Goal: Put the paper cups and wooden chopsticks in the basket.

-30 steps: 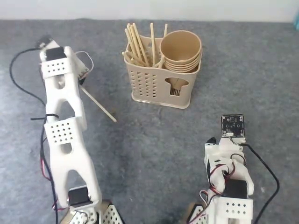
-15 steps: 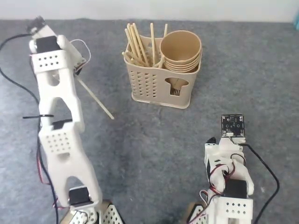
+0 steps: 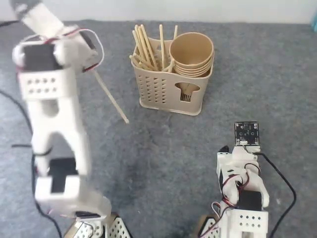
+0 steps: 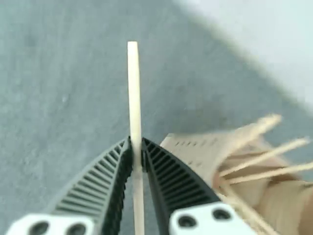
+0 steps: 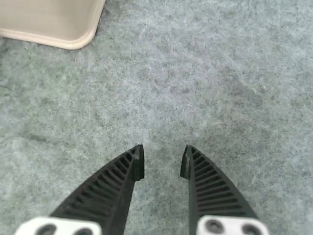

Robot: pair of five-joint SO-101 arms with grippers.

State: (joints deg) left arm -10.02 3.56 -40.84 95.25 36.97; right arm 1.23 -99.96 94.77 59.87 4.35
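**Item:** one wooden chopstick (image 4: 132,88), pale, straight, blunt-tipped.
**Hold:** clenched partway along in my left hand (image 4: 136,147), long end free, I judge for steering into the basket (image 3: 166,91) nearby.
**Basket:** beige, slotted, standing on the table (image 3: 163,158); contains bundled chopsticks (image 3: 146,44) and stacked paper cups (image 3: 192,52).
**Right hand** (image 5: 161,161): released, grasping nothing, low over the table.

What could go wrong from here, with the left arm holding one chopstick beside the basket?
1. The left gripper pinches the thin chopstick with a long free end sticking out past its tips. The stick might pivot or slip during the carry.
2. The chopsticks in the basket lean and splay across their compartment, so the new one may catch on them or glance off the rim of the basket instead of dropping in.
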